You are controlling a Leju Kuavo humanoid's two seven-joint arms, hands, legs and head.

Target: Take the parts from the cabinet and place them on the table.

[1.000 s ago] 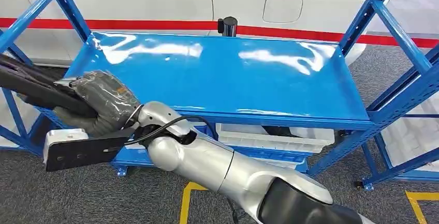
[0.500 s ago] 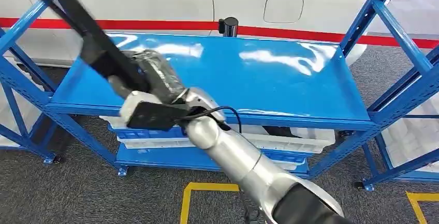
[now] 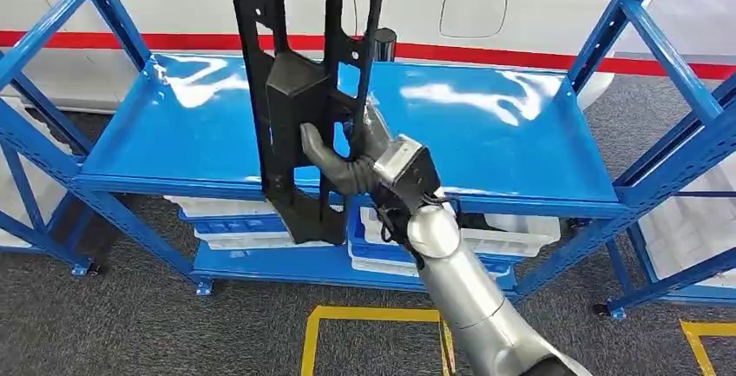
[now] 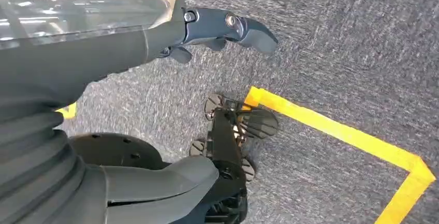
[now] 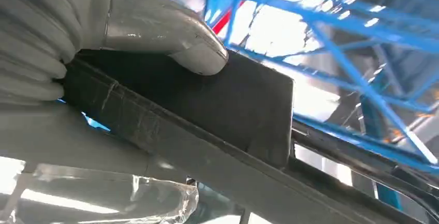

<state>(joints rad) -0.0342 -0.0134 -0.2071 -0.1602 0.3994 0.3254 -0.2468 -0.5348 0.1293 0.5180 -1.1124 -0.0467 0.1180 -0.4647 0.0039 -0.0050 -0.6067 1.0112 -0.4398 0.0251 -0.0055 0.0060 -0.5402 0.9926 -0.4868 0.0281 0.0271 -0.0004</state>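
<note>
Head view: the right hand sits at the middle of the frame, its fingers wrapped around a long black part that stands nearly upright, running from the top edge down past the front lip of the blue shelf. The part is a flat frame with slotted cut-outs and a boxy block at its middle (the thumb lies across the lower edge of that block). Its lower end hangs in front of the white bins on the lower level of the blue rack, in the lower centre of the frame. The silver right arm rises from the bottom right to the hand.

In the right wrist view the grey thumb presses on the flat black block of the part, upper left to centre of the frame, with blue rack bars blurred behind.

In the left wrist view the left hand fills the left side of the frame above grey carpet and a yellow floor line; its fingers are spread apart and hold nothing.
</note>
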